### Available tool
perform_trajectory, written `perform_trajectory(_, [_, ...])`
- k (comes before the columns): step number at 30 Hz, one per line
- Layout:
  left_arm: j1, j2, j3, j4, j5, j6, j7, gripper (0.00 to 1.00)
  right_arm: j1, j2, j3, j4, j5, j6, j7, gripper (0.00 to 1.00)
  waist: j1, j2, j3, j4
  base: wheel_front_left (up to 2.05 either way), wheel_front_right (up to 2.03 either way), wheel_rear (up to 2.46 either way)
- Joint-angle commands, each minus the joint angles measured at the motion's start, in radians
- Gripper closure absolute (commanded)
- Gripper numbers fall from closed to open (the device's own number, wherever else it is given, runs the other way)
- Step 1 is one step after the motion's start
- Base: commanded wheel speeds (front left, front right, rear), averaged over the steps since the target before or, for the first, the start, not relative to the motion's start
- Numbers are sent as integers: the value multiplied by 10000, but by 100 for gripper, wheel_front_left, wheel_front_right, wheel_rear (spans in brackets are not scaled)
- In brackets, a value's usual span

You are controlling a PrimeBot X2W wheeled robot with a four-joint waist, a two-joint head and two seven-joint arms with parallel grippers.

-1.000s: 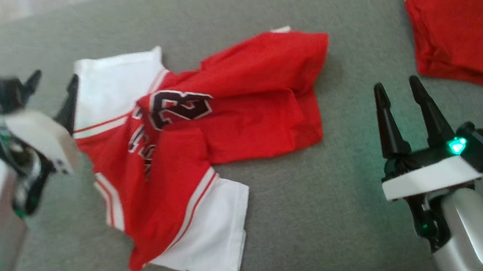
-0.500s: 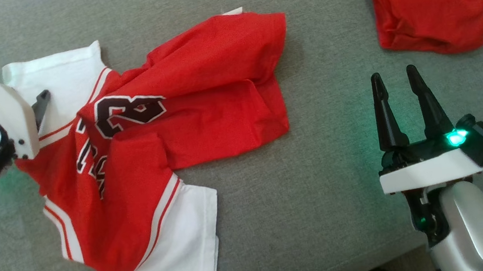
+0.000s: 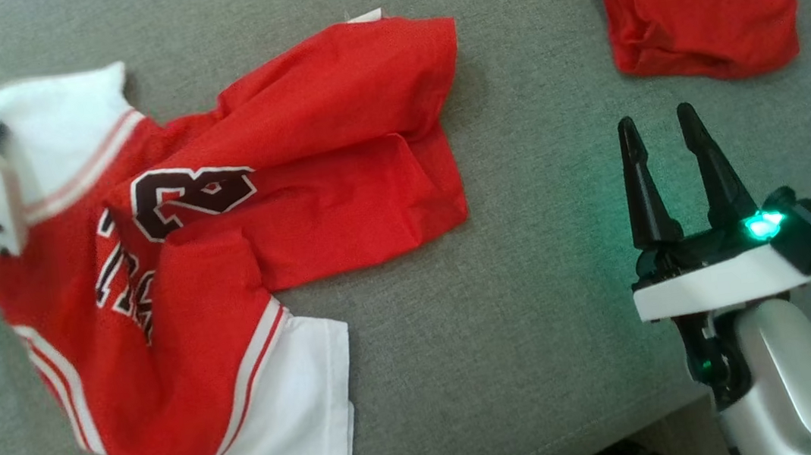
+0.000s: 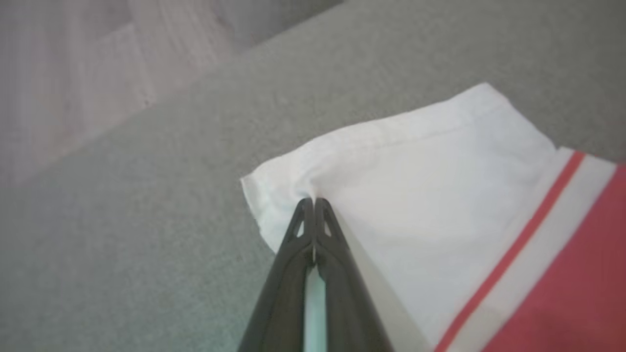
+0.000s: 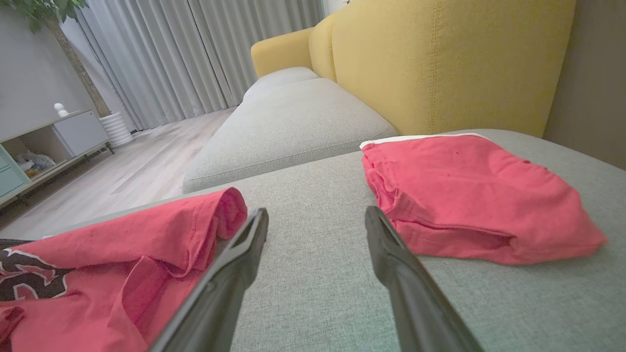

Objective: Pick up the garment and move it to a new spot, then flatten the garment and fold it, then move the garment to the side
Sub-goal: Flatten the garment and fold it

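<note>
My left gripper [image 4: 313, 201] is nearest. Its two fingers stood apart a second ago and are now pressed together on the corner hem of the white sleeve [image 4: 415, 166]. The cloth puckers at the tips, so I judge the pinch secure. This completes the grasp for the pick-up step, and the lift and carry to a new spot are not yet done. Since only one corner is held, I expect the rest of the cloth to trail and hang when I raise it.

My right gripper [image 3: 656, 119] hovers over the near right part of the grey cushion [image 3: 538, 319]. Its fingers are spread and hold nothing, and it is well apart from the garment.

The garment [image 3: 276, 166] is a red jersey with dark lettering. It lies crumpled on the cushion, left of centre in the head view, with its body folded over itself and not flat.

Farther off to the right, a folded red piece [image 3: 693, 4] lies apart from the jersey. A yellow backrest [image 5: 440, 63] rises behind it.

Count:
- grippers: two
- jerseys: one, with two white sleeves visible
- folded red pieces: one
</note>
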Motion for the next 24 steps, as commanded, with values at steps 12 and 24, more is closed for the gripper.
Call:
perform_trajectory(12, [-2774, 404, 420, 1000, 1931, 1078, -3825, 100, -334, -29, 448, -359, 235, -7, -107, 0, -1, 0, 230, -321, 0, 0, 0])
perform_trajectory(24, [-4430, -142, 97, 2663, 2955, 1825, -5450, 0, -416, -29, 661, -410, 316, -7, -107, 0, -1, 0, 393, -430, 0, 0, 0])
